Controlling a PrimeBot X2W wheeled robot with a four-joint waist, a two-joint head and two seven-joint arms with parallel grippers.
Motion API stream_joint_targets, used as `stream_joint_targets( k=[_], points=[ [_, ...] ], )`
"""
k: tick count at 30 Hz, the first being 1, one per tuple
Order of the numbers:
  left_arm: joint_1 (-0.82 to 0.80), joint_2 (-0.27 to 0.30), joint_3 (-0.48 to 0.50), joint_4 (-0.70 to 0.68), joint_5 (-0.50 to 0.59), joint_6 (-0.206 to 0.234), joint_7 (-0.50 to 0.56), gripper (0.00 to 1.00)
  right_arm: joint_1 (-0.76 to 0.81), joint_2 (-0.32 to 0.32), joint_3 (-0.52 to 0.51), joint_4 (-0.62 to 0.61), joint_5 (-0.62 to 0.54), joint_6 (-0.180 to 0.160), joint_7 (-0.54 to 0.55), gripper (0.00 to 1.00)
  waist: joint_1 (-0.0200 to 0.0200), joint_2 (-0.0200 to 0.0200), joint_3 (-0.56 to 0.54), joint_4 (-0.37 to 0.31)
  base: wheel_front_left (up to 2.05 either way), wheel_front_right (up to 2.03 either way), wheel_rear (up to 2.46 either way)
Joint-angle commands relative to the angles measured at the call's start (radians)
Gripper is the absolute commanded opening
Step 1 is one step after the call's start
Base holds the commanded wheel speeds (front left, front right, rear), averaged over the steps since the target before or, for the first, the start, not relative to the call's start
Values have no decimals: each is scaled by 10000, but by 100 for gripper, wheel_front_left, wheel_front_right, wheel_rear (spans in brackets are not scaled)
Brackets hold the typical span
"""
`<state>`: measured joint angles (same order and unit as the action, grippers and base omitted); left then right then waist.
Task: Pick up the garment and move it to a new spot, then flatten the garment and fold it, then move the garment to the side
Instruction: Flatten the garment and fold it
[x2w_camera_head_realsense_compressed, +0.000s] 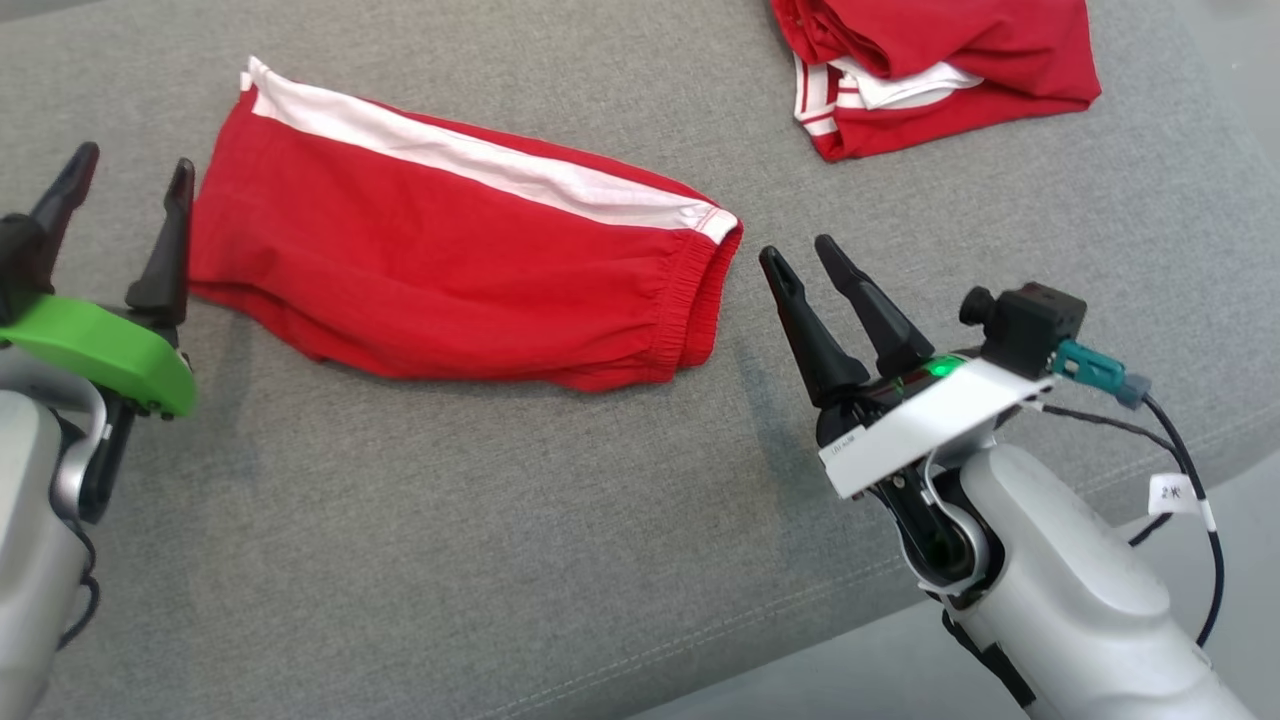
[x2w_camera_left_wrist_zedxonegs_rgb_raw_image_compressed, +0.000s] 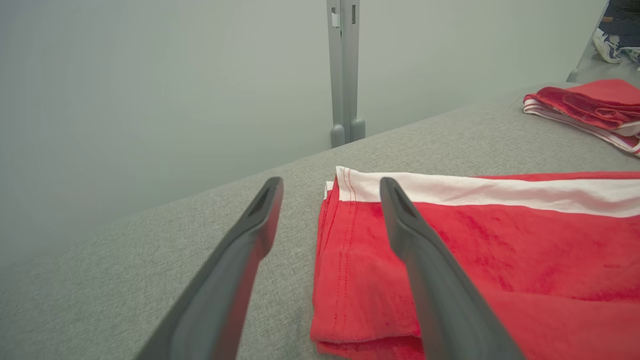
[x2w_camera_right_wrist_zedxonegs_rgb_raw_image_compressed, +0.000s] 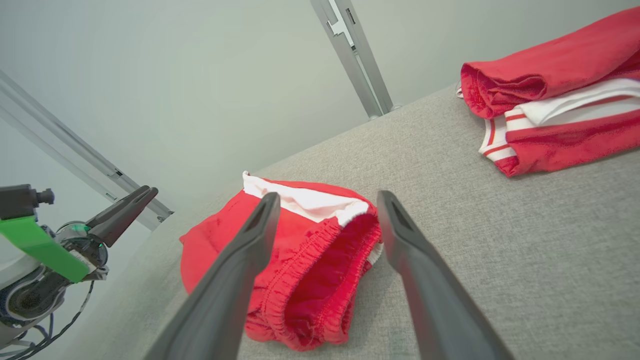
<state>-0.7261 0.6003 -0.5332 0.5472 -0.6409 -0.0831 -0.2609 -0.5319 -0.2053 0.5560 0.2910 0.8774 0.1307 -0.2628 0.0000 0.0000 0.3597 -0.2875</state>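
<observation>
Left gripper: fingers spread wide and empty. The inner one stands at the garment's hem edge; I cannot tell whether it touches.

Garment: one pair of red shorts with a white side stripe, lying flat and doubled over on the grey fabric-covered table, between the two grippers. I judge it light, limp and not slippery. It should drape and sag when lifted, so one pinch point will let it bunch. I would take the hem corners at the left and the gathered elastic waistband at the right, where the cloth is thickest.

Right gripper: fingers parted and empty, just beside the waistband and clear of it.

Far right: one folded red-and-white pile, well apart. Its piece count is unclear.

Count: one garment, one pile, two grippers.
</observation>
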Motion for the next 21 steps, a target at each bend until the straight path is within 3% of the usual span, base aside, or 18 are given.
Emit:
stream_joint_targets(
  k=[1,10,21],
  points=[
    [248,-123,237,-96,174,13,-28,100,276,47,-202,-179,-397,-1,-42,100,0,0,-255,222,0,0,0],
    [1085,-1163,1312,39,1138,-276,-30,100,1760,657,-1485,-1460,-2915,-1,-45,100,0,0,-394,390,0,0,0],
    [823,-1430,1664,1345,1549,-470,-31,100,2160,964,-1679,-1843,-3530,-1,-46,100,0,0,7,-162,0,0,0]
  ],
)
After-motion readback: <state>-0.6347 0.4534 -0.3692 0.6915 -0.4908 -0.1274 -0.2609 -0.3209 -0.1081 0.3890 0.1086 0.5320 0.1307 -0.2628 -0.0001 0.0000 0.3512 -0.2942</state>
